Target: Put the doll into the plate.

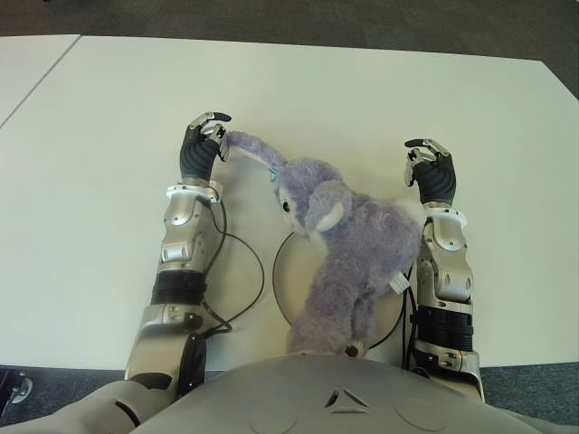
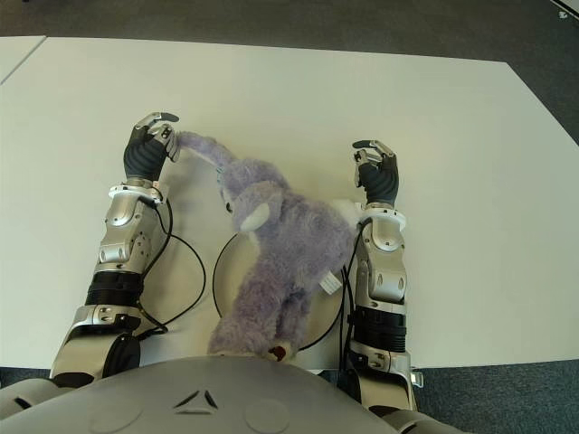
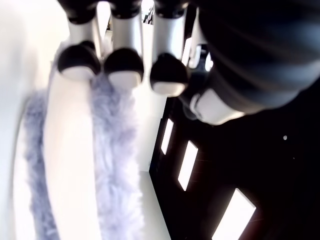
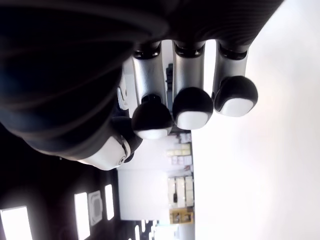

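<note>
A purple plush doll [image 1: 357, 258] lies across a round white plate [image 1: 282, 276] at the near edge of a white table [image 1: 362, 99], directly in front of the robot's torso. The doll's body and legs cover most of the plate, leaving parts of it on the robot's left and right sides bare; its head points away from the robot and toward its left, just past the plate's far rim. One long ear [image 1: 249, 149] stretches from the head out to the left hand [image 1: 204, 145], which sits beyond the plate on the doll's left side. The ear's tip meets that hand's fingertips [image 3: 122, 70]; the left wrist view shows the fingers curled with the ear lying just under them, the thumb apart to one side, but whether they actually pinch the fur cannot be told from these views. The right hand [image 1: 431, 172] shows on the other side of the doll, close to its back, apart from the fur, with the fingers [image 4: 192, 107] curled side by side over bare table and holding nothing. A white tag [image 1: 399, 284] sticks out of the doll's side near the right forearm. Black cables [image 1: 244, 271] loop on the table between the left forearm and the plate.
</note>
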Robot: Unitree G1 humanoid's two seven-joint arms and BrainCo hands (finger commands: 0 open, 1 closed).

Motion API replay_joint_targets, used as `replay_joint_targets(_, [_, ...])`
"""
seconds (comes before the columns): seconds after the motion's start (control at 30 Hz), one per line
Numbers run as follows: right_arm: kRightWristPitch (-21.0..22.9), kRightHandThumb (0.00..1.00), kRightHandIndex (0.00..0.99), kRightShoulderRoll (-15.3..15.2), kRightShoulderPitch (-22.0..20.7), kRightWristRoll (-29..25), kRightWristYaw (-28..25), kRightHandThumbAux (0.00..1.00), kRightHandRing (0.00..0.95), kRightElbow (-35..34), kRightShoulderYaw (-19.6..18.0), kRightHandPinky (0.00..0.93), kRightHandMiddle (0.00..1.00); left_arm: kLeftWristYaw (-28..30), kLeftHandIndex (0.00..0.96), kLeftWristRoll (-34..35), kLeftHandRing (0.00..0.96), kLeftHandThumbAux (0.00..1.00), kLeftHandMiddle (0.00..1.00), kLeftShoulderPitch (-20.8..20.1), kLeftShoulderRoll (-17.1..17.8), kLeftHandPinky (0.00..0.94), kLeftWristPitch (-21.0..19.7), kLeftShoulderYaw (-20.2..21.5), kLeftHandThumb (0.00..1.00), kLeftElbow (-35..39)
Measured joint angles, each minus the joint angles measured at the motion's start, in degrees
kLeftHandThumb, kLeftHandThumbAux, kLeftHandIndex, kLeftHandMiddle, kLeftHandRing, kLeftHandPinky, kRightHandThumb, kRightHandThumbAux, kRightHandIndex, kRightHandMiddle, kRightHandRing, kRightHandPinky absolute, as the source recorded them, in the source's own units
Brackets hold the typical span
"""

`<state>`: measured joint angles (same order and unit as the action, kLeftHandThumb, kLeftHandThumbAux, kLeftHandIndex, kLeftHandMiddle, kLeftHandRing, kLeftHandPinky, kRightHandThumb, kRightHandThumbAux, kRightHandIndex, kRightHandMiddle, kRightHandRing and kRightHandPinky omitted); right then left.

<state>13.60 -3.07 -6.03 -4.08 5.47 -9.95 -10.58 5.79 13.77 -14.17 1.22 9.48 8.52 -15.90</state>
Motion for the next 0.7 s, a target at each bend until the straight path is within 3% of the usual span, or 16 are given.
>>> replay_joint_targets(0.2, [-1.4, 0.715, 0.440, 0.7, 0.0, 0.5, 1.7, 0.716, 0.885, 0.8, -0.1, 0.888, 0.894, -0.1, 0.442, -0.2, 0.879, 0.704, 0.880, 0.1, 0.0, 0.854, 0.3, 0.1, 0.713, 0.1])
replay_joint_targets(0.4, [-7.0, 0.714, 0.441, 1.9, -0.9, 0.2, 4.1, 0.715, 0.879, 3.5, -1.1, 0.884, 0.885, -0.7, 0.442, -0.1, 0.881, 0.704, 0.881, 0.3, -0.2, 0.857, 1.2, 0.5, 0.712, 0.0])
replay_joint_targets(0.53, [-10.5, 0.714, 0.441, 1.9, -1.8, -0.5, 3.8, 0.715, 0.877, 7.0, -1.5, 0.886, 0.882, -0.8, 0.441, 0.2, 0.883, 0.705, 0.881, 0.3, -0.4, 0.858, 1.6, 0.9, 0.712, -0.3])
replay_joint_targets(0.7, [-11.8, 0.714, 0.441, 1.5, -2.8, -1.6, 2.4, 0.714, 0.877, 10.6, -1.8, 0.885, 0.880, -0.8, 0.441, 0.4, 0.884, 0.705, 0.882, 0.0, -0.6, 0.858, 2.7, 1.4, 0.711, -1.3])
